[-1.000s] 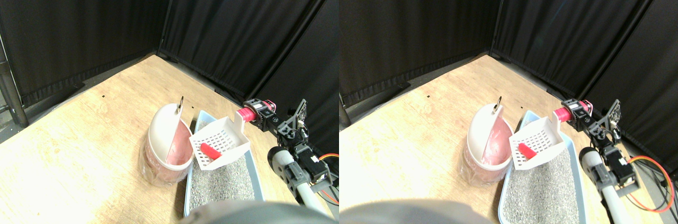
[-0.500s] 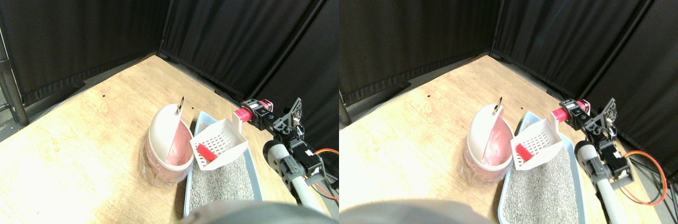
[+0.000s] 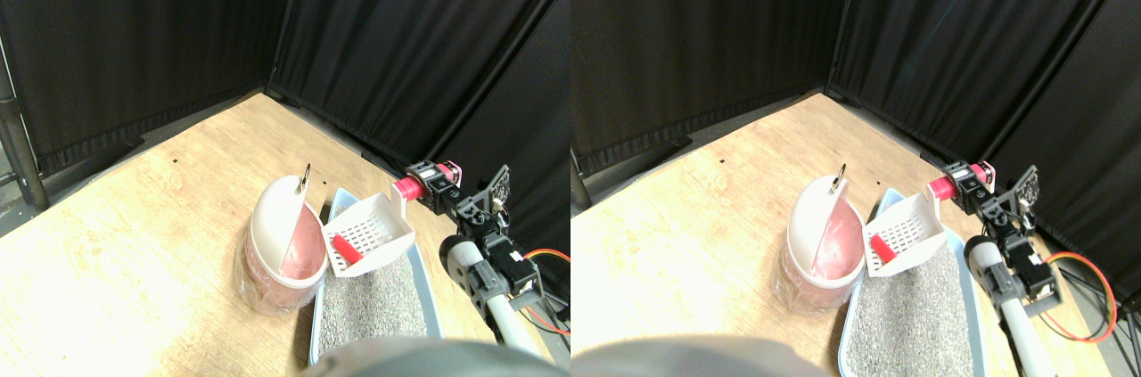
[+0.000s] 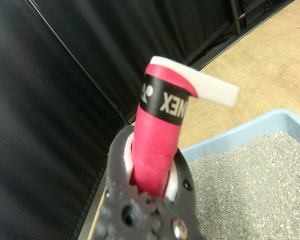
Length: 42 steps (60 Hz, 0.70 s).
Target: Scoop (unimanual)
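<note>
White letters reading "XEN", shown mirrored, on a black band (image 4: 165, 102) around the red wrapped handle (image 4: 155, 150), centre of the wrist view; the rest of the word is hidden.

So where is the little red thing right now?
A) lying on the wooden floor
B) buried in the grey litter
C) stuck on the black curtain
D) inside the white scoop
D: the little red thing lies on the slotted bottom of the white scoop, which is lifted above the grey litter beside the bin.
</note>
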Tool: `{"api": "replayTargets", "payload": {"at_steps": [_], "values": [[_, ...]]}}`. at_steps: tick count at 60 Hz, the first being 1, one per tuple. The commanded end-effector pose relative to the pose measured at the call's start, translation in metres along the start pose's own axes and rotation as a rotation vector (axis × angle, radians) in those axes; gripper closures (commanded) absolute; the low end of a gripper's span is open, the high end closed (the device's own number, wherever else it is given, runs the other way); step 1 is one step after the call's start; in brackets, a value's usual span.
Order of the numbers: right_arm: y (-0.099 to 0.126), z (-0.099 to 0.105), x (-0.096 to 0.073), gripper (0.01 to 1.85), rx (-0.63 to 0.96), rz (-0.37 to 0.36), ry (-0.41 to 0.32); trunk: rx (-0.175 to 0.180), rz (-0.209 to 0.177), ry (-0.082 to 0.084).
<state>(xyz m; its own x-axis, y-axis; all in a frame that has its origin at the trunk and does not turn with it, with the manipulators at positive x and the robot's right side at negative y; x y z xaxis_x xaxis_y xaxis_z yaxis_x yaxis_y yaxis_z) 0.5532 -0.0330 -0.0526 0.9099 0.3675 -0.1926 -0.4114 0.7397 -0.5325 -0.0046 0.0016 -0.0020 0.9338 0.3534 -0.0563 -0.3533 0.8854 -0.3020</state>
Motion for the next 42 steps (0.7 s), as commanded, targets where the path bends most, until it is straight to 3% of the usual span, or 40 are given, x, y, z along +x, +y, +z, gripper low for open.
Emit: {"api": "replayTargets", "payload": {"at_steps": [1,16,26,42], "values": [[-0.002,0.017,0.001,1.81,0.001,-0.012,-0.049,0.001,0.015,0.012],[0.005,0.024,0.002,1.81,-0.002,-0.002,-0.056,-0.006,0.02,0.015],[0.01,0.029,0.004,1.79,-0.025,0.041,-0.097,-0.01,0.02,0.019],[0.02,0.029,0.0,1.81,0.002,0.099,-0.081,-0.011,0.025,0.018]]}}
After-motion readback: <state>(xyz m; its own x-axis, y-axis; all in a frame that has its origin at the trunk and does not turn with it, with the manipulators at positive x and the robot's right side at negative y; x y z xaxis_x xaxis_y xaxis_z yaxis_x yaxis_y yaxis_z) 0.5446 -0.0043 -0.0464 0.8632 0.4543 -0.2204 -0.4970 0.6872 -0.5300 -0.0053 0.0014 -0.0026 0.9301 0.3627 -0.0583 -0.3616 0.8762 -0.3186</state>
